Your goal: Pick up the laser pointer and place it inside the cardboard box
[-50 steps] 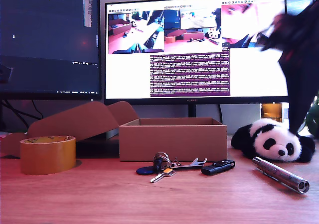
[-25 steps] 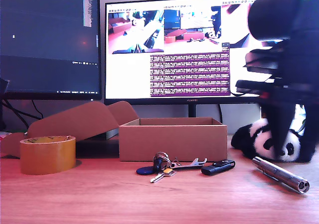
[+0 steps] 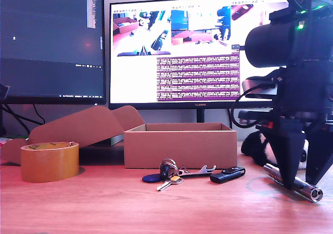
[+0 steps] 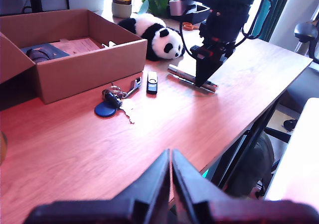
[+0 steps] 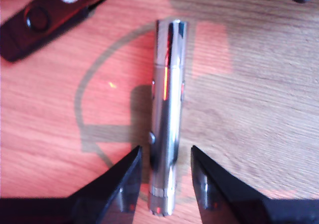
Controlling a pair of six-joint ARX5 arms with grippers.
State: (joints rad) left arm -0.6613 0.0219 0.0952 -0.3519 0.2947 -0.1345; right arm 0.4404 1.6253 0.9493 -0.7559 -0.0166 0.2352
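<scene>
The silver laser pointer lies on the wooden desk at the exterior view's right, in front of the panda toy. My second gripper has come down over it and is open. In the second wrist view the two black fingers stand on either side of the laser pointer, near one end, with small gaps. The first wrist view shows the same arm's gripper on the laser pointer. The open brown cardboard box stands mid-desk. My first gripper is shut, empty, and far from the objects.
A black key-fob stick and a bunch of keys lie before the box. The panda toy sits behind the pointer. A tape roll and a loose cardboard flap are at the exterior view's left. Two monitors stand behind.
The second arm has dropped from the exterior view's upper right onto the laser pointer and now hides most of the panda. The pointer has not moved.
</scene>
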